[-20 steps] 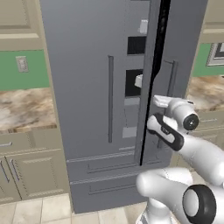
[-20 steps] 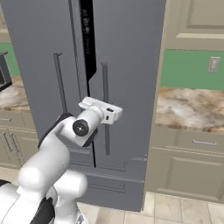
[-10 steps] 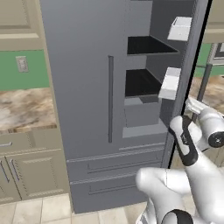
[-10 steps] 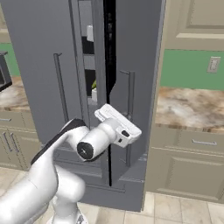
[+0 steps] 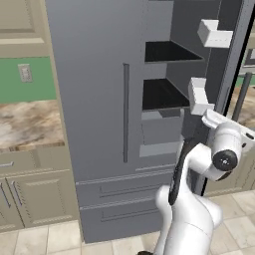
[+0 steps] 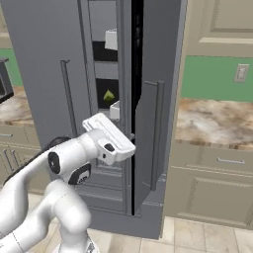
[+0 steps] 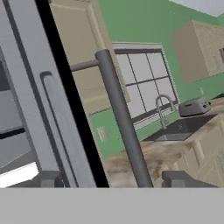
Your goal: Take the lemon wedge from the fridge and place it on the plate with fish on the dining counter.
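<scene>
So we've got the fridge point(image 5: 99, 99) with its right door swung open, black shelves and white door bins point(image 5: 215, 33) showing in the left base view. From the right base view we can spot the lemon wedge point(image 6: 108, 95) through the gap, a small yellow-green piece sitting on a dark shelf inside, well apart from the arm. Our end effector point(image 7: 113, 178) is open in the hand view, fingertips point(image 7: 51, 178) spread wide with the door's long vertical handle point(image 7: 120, 118) standing between them, not pinched. Beyond the handle we see a window, a sink with a curved faucet point(image 7: 161, 107) and a toaster point(image 7: 194, 106) on the marbled worktop point(image 7: 127, 159).
</scene>
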Robot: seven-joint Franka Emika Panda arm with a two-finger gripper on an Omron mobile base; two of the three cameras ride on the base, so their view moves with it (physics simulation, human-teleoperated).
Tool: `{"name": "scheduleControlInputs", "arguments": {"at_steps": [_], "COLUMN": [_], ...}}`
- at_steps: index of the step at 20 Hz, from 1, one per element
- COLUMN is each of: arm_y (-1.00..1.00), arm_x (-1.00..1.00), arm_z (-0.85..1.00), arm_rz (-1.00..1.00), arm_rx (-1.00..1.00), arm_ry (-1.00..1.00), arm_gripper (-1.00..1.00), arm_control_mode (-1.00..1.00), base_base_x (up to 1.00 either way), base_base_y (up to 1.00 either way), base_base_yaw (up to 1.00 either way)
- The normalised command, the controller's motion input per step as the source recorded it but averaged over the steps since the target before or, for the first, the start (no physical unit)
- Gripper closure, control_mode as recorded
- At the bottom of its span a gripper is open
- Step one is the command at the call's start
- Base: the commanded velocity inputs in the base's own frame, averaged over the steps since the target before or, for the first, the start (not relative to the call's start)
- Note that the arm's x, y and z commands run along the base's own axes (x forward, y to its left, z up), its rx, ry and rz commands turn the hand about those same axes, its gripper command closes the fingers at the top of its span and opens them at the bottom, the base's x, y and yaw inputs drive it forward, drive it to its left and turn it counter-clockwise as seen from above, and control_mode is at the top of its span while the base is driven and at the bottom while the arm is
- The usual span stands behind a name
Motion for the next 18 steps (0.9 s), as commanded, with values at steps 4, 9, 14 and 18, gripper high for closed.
{"name": "scheduleControlInputs", "arguments": {"at_steps": [4, 9, 14, 18], "arm_y": [1.0, 1.0, 0.4, -0.16], "arm_x": [0.47, 0.74, 0.7, 0.37], "arm_z": [0.05, 0.22, 0.1, 0.0], "arm_rz": [-0.14, -0.25, -0.21, 0.0], "arm_rx": [-0.16, -0.01, -0.01, 0.0], "arm_ry": [0.25, 0.22, 0.23, 0.03], "arm_gripper": [-1.0, -1.0, -1.0, -1.0], "arm_control_mode": [-1.0, -1.0, -1.0, -1.0], "base_base_x": [0.0, 0.0, 0.0, 0.0], "base_base_y": [0.0, 0.0, 0.0, 0.0], "base_base_yaw": [0.0, 0.0, 0.0, 0.0]}}
